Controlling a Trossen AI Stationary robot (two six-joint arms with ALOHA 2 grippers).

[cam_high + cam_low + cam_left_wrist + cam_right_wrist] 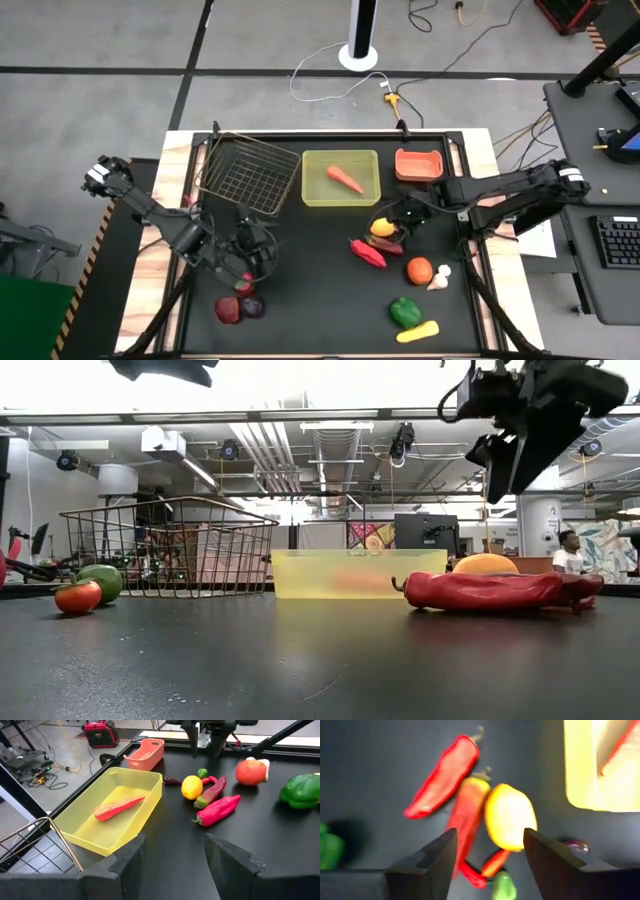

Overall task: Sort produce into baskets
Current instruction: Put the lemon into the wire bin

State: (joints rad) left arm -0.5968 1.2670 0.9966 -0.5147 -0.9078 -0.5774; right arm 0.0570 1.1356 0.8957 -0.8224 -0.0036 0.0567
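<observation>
Black tabletop (320, 310), lemon (510, 817) beside chilies (445, 775). Right pincer (487, 852) overhead, parted, empty; left pincer (175, 855) parted, empty, waiting. Best centred on lemon, clear of chilies, before closing.

On my screen the desk (320, 330) is black. I see an orange carrot (345, 179) inside the translucent yellow-green plastic tray (312, 196), a dark wire-mesh basket (250, 172) and a salmon-red plastic bin (418, 164). The lemon (510, 817) is yellow, the long chili (442, 776) is bright red, the second pepper (467, 810) fades from red to yellow-green. The bell pepper (304, 791) is green, the tomato (250, 771) orange-red.
</observation>
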